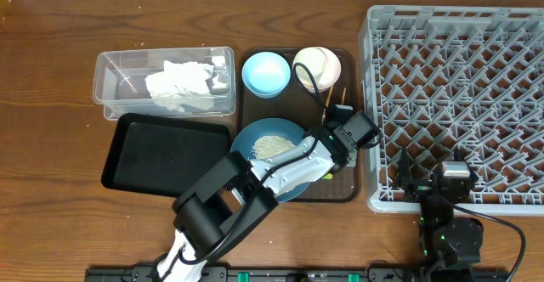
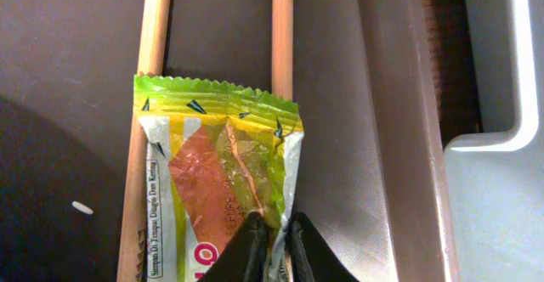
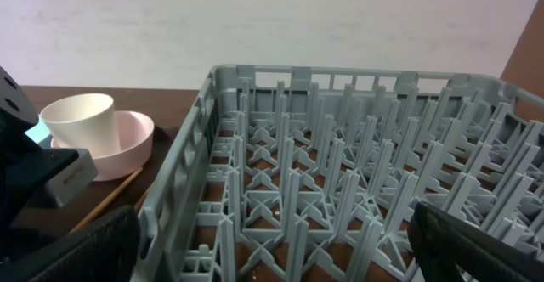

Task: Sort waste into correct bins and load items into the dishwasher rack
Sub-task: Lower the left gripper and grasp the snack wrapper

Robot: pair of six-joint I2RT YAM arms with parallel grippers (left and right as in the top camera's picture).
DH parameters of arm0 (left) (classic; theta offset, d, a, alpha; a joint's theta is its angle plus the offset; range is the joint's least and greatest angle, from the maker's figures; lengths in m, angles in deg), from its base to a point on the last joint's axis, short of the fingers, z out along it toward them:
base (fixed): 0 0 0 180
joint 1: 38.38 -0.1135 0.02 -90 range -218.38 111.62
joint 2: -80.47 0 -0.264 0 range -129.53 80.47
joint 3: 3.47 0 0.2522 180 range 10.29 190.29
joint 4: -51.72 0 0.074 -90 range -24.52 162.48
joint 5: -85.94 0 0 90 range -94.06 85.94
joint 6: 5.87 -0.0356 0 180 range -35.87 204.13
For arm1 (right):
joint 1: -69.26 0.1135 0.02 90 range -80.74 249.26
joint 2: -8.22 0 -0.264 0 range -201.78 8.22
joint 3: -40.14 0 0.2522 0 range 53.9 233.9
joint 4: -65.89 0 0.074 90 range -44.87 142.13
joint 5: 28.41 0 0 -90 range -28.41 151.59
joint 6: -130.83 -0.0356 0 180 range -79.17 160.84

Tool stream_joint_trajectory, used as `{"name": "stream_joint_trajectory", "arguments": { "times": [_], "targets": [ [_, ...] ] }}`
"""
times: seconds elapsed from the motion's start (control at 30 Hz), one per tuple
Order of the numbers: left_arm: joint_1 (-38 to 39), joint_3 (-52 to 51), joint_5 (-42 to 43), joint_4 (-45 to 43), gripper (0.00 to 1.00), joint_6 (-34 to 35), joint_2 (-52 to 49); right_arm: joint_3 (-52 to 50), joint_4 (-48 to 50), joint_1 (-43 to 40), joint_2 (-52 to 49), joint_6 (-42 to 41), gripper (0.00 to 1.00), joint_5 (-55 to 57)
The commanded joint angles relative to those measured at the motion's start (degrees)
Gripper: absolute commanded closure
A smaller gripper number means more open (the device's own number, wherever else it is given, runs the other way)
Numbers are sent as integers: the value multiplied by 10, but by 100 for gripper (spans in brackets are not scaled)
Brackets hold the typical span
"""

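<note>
The grey dishwasher rack [image 1: 455, 104] fills the worktop's right edge. The right fingers [image 3: 476, 248] stand wide open over its front side, holding nothing. Mid-worktop, the brown serving tray [image 1: 297, 104] carries the dark-blue plate [image 1: 251, 142] with rice [image 1: 272, 146], a light-blue bowl [image 1: 266, 72] and a pink bowl [image 1: 334, 65] holding the white cup [image 1: 313, 64]. Toward the left edge sit the black tray [image 1: 161, 150] and, behind it, the clear tub [image 1: 115, 70] with the crumpled napkin [image 1: 178, 87]. Along the serving tray's right side the yellow-green wrapper [image 2: 221, 172] lies over two chopsticks [image 2: 153, 27], its edge between the closing left fingers [image 2: 251, 250].

The snack wrapper [image 2: 223, 172] shows a red "O" and edge print too small to read.
</note>
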Motion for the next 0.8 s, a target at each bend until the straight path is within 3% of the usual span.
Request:
{"name": "stream_joint_trajectory", "arguments": {
  "times": [0.0, 0.77],
  "targets": [
    [-1, 5, -5, 4, 88, -2, 10, -1, -2, 10, 0, -3, 1, 2],
    [-3, 12, 12, 12, 94, -2, 56, -1, -2, 10, 0, -3, 1, 2]
  ]
}}
